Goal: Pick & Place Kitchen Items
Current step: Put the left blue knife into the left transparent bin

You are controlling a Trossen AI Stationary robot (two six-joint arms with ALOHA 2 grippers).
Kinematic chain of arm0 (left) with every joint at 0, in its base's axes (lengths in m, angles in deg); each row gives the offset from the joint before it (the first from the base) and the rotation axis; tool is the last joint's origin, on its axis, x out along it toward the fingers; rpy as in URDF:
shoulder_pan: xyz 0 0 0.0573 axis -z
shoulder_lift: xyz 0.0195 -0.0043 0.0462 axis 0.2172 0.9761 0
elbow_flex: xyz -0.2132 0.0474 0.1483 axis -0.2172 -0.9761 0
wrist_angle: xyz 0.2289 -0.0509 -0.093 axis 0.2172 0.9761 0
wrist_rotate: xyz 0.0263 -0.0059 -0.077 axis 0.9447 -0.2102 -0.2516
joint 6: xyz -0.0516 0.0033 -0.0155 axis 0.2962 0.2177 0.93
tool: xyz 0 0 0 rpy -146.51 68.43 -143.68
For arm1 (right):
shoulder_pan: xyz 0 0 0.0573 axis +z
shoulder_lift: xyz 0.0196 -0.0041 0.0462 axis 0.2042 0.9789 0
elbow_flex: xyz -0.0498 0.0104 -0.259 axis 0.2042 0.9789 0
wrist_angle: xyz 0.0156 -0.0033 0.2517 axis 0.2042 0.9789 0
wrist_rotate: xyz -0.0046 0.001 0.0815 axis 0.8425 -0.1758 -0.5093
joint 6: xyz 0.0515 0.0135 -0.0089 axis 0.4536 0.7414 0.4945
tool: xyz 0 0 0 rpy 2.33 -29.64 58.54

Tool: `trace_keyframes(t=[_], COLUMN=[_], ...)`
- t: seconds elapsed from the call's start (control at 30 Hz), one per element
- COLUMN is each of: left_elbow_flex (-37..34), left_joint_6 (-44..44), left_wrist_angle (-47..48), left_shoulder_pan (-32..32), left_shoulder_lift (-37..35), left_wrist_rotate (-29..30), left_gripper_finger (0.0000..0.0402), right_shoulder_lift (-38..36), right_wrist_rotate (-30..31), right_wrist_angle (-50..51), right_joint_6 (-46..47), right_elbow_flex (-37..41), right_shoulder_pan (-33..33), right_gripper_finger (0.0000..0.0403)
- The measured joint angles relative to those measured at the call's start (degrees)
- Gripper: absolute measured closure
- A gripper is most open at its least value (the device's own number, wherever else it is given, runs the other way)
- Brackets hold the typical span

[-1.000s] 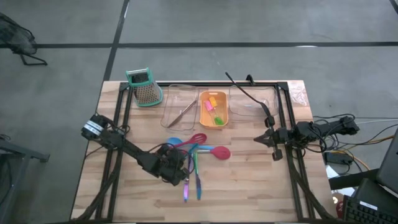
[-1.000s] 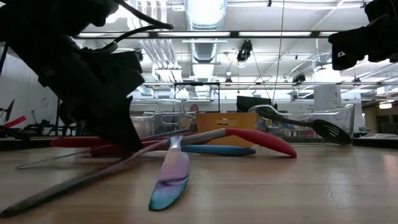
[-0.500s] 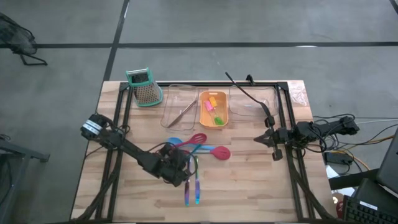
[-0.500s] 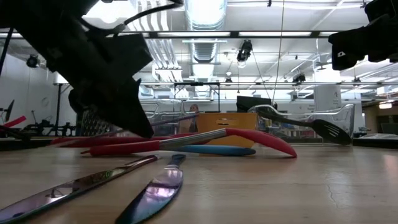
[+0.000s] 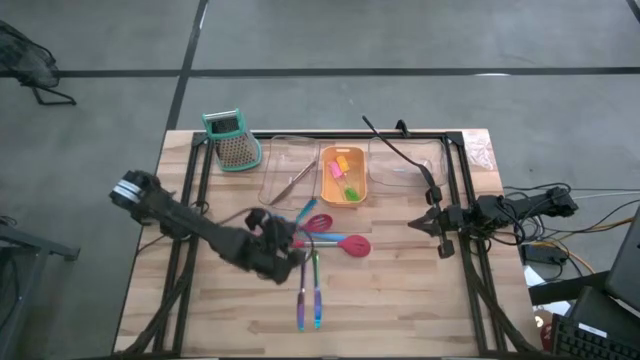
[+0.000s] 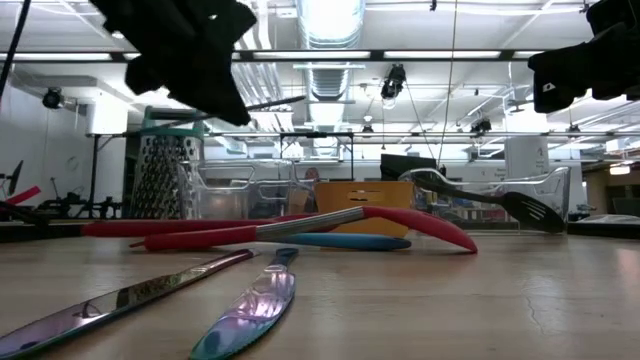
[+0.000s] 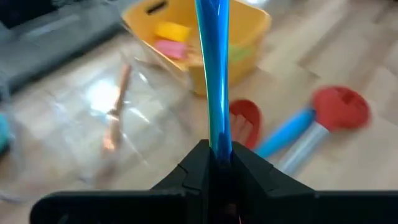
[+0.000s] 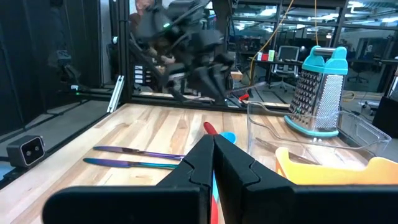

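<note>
My left gripper (image 5: 292, 236) is above the table's middle, shut on a thin blue stick (image 7: 214, 74). Below it lie a red spoon (image 5: 348, 243), a red slotted spatula (image 5: 318, 222) and a blue spoon (image 5: 281, 228), crossing each other. A purple stick (image 5: 300, 305) and a green-blue stick (image 5: 318, 300) lie flat nearer the front edge. A long black spoon (image 5: 393, 148) rests in the clear tray at the far right. Small pink, orange and green pieces (image 5: 343, 175) lie in the orange tray. My right gripper (image 5: 422, 225) is shut and empty at the right. My left gripper pinches the blue stick (image 7: 219, 144) near its middle between its two fingers. One part of the stick runs straight out ahead of the fingertips, along the fingers, toward the orange tray. The stick is lifted clear of the table, and its far end (image 5: 311, 206) is over the red spatula.
A teal-topped grater (image 5: 232, 140) stands at the far left. A clear tray (image 5: 272, 180) holding a copper-coloured stick, the orange tray (image 5: 326, 190) and a second clear tray (image 5: 440, 160) stand in a row along the far edge. Bare wood shows at the front.
My left gripper has risen from the table top, shifting a little toward the far edge, and carries the blue stick up clear of the table. The purple stick, tipped up on its end a second ago, now lies flat beside the green-blue one.
</note>
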Motion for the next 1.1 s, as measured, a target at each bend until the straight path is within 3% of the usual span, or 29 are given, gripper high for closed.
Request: trace_keyframes(t=[0.3,0.6,0.8,1.1], left_elbow_flex=[-0.11,-0.34,-0.36,-0.36], left_joint_6=[-15.57,-25.95,-25.93,-25.78], left_wrist_angle=[-1.34,-9.4,-9.59,-9.71], left_shoulder_pan=[-17.23,-35.37,-40.19,-40.7], left_shoulder_lift=[-8.48,-8.31,-4.89,0.66], left_wrist_rotate=[-2.3,-18.47,-22.6,-26.29], left_gripper_finger=[0.0349,0.0349,0.0344,0.0344], right_shoulder_lift=[-0.01,0.0,0.0,0.0], right_wrist_rotate=[0.0,0.0,0.0,0.0], right_wrist_angle=[0.0,0.02,0.0,0.0], right_joint_6=[-0.03,0.01,-0.03,-0.01], right_elbow_flex=[0.0,0.0,-0.02,0.0], right_shoulder_pan=[0.0,0.0,-0.02,-0.02], right_gripper_finger=[0.0394,0.0394,0.0394,0.0394])
